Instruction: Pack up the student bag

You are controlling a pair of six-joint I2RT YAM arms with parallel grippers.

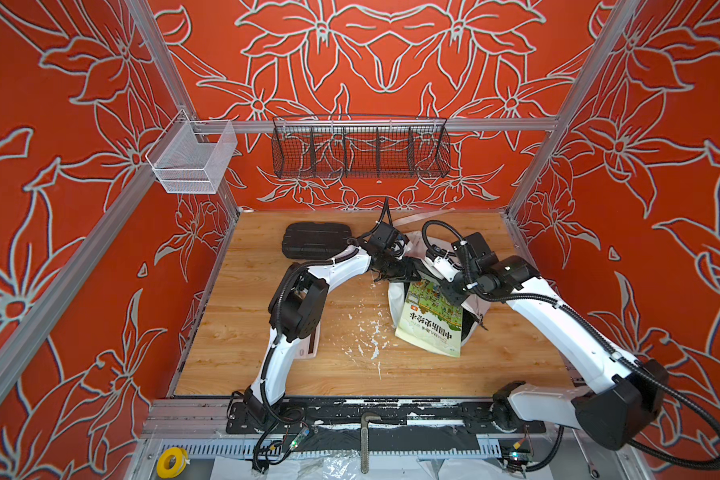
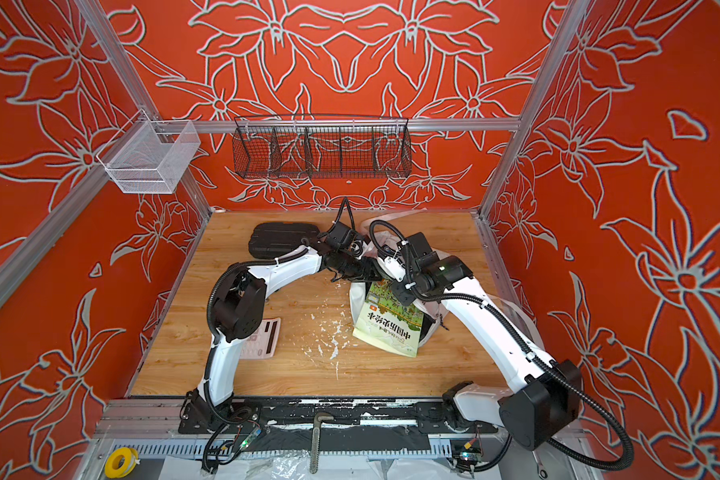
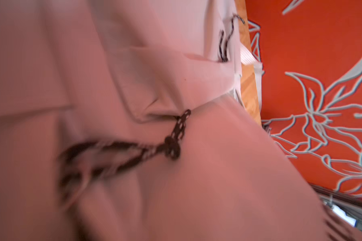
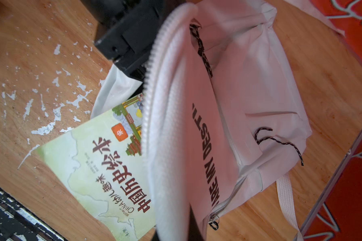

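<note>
The white student bag (image 1: pixel 396 300) (image 2: pixel 356 297) lies at the table's right middle, largely under both arms. Its black print and cord zipper pulls (image 4: pixel 280 141) show in the right wrist view. A green book (image 1: pixel 431 326) (image 2: pixel 391 324) (image 4: pixel 96 167) sticks halfway out of the bag's mouth towards the front edge. My right gripper (image 1: pixel 452 291) is shut on the bag's zipper rim (image 4: pixel 155 125) and holds it raised above the book. My left gripper (image 1: pixel 408 270) reaches into the bag's mouth under the raised rim; white fabric (image 3: pixel 196 167) and a cord pull (image 3: pixel 171 144) fill its wrist view, hiding its jaws.
A black hard case (image 1: pixel 316 241) lies at the back left. A white calculator (image 2: pixel 262 343) sits partly under the left arm. White flakes (image 1: pixel 366 332) dot the wood. A black wire basket (image 1: pixel 360 151) and a white mesh basket (image 1: pixel 192 162) hang on the frame.
</note>
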